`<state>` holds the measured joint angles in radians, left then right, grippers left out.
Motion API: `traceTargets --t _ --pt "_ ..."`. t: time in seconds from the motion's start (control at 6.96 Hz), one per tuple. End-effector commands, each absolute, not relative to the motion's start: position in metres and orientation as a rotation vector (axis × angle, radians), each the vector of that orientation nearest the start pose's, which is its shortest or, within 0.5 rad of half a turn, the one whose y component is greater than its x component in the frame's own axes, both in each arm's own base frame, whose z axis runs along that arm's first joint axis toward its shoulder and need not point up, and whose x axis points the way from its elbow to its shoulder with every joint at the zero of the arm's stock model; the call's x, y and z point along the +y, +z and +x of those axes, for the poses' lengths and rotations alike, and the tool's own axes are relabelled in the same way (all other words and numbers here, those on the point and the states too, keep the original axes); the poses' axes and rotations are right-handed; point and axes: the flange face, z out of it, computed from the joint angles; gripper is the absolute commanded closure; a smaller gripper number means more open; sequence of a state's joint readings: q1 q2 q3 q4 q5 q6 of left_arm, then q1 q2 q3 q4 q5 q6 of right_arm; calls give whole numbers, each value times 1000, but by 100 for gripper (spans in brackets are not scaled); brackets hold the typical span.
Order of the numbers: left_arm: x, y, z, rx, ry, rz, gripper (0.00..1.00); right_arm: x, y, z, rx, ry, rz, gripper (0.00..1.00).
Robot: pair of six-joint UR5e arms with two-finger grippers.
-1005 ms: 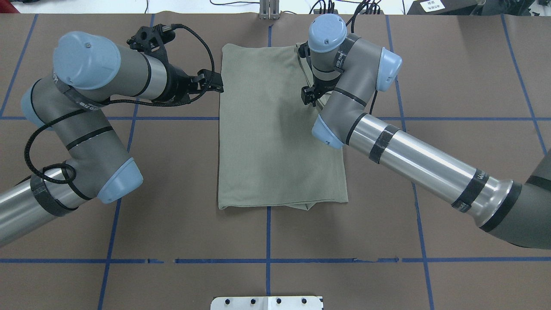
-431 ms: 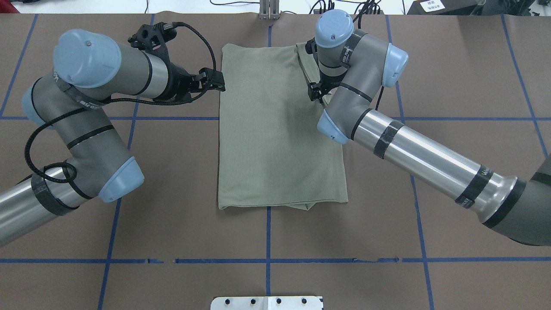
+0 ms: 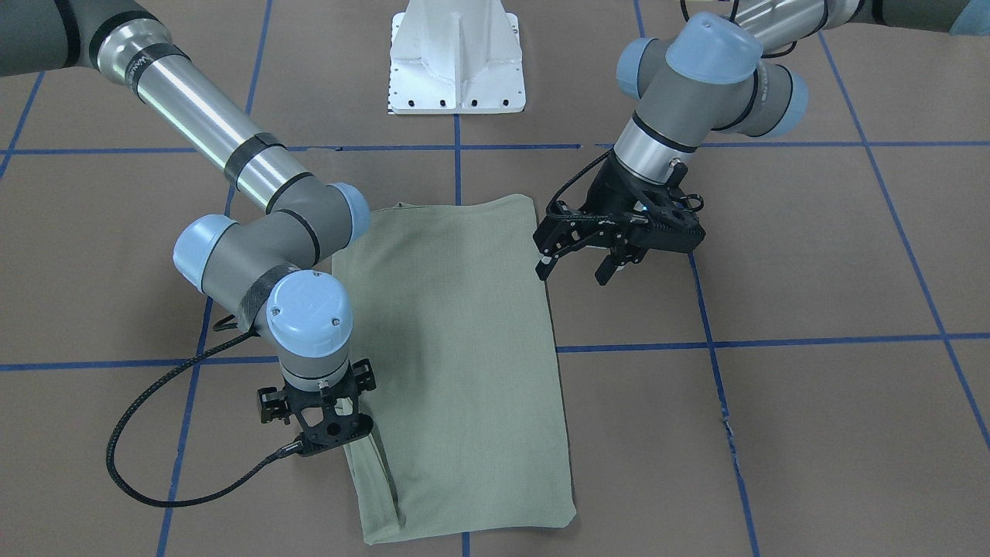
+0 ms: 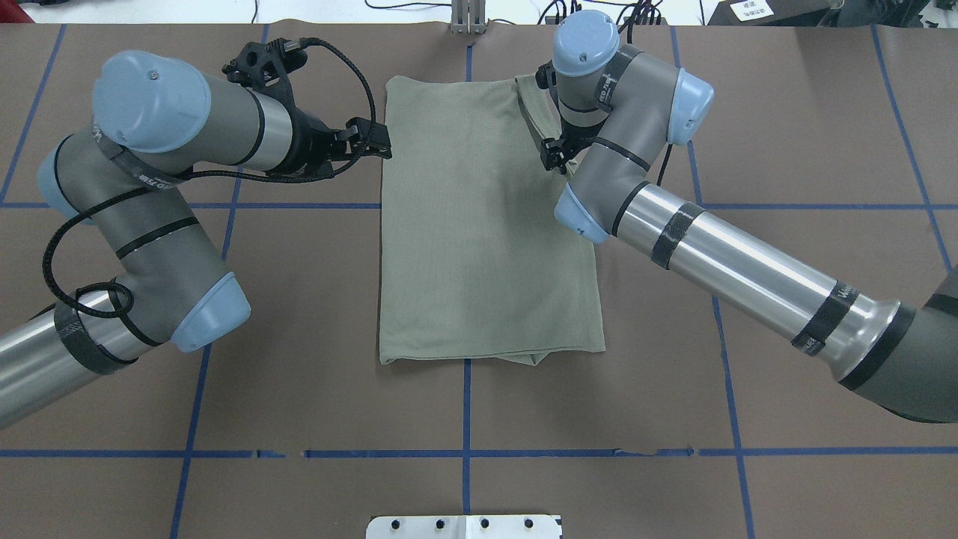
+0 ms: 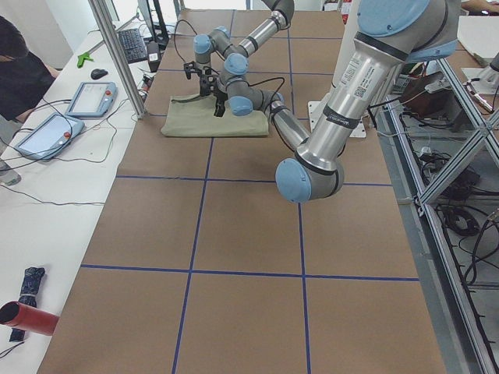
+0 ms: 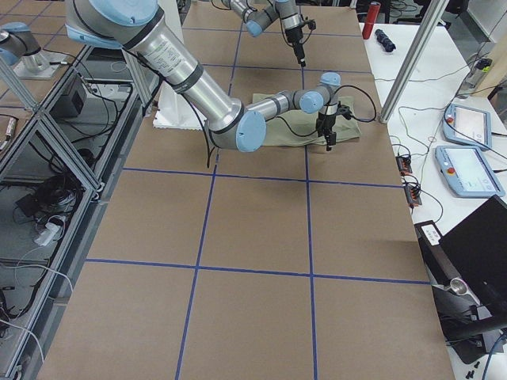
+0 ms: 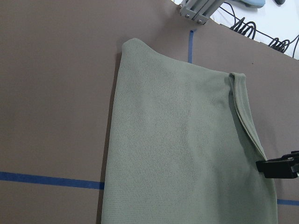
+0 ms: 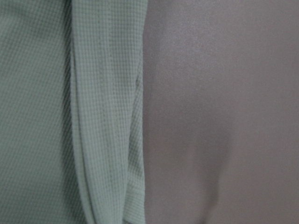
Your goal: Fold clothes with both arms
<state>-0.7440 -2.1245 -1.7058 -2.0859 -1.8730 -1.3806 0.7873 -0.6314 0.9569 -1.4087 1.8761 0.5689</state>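
Shirt (image 4: 486, 224) lies just beside left claw (image 3: 576, 267), spread apart; under right claw (image 3: 329, 424), also open.

Shirt (image 4: 486, 224): pale sage-green knit, folded into long flat rectangle at table centre, narrow folded strip along far right edge.
Left arm (image 4: 172, 150): left gripper (image 4: 382, 144) spread wide, just beside shirt's far left edge.
Right arm (image 4: 718, 254): right gripper (image 4: 554, 156) pointing down at strip.

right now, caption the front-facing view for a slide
Bimanual folding: right gripper over one long edge of the folded shirt, left gripper open beside the opposite edge
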Motion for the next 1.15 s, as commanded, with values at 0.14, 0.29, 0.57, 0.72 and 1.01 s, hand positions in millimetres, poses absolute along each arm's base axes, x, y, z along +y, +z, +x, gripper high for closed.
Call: traceTargets --t 0.14,0.29,0.57,0.72,1.01 --pt "-517 213 409 1192 -300 304 0 -691 315 -524 -529 -273 184 0" --pt "-517 213 409 1193 -300 305 0 -694 314 -525 -529 -271 185 0" --pt "-520 212 404 1194 -304 310 0 -707 320 -530 -535 -267 198 0" --pt "-519 211 402 1193 -306 312 0 -713 310 -530 -537 -263 203 0" --pt "-520 209 399 1195 -308 315 0 -725 309 -534 -543 -257 213 0"
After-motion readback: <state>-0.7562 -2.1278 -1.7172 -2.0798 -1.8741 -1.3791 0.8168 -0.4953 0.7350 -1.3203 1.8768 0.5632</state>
